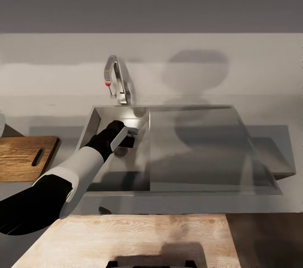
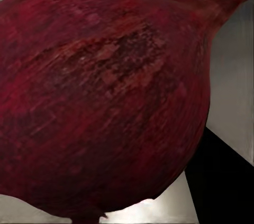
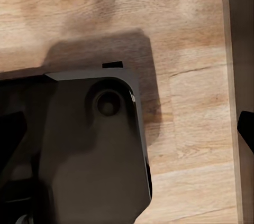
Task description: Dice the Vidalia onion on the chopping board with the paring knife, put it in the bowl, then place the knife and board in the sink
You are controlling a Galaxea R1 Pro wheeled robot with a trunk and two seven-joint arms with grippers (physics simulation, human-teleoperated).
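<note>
My left gripper (image 1: 131,136) hung in sink (image 1: 97,118) basin by onion (image 2: 106,102) | grip state unclear | round onion might roll away

Grey countertop (image 1: 50,104) — sink (image 1: 191,150) set in, chopping board (image 1: 21,156) at left.

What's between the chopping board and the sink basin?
In the head view, only a bare strip of grey countertop separates the chopping board from the sink. The left arm reaches over its near end into the basin.
</note>
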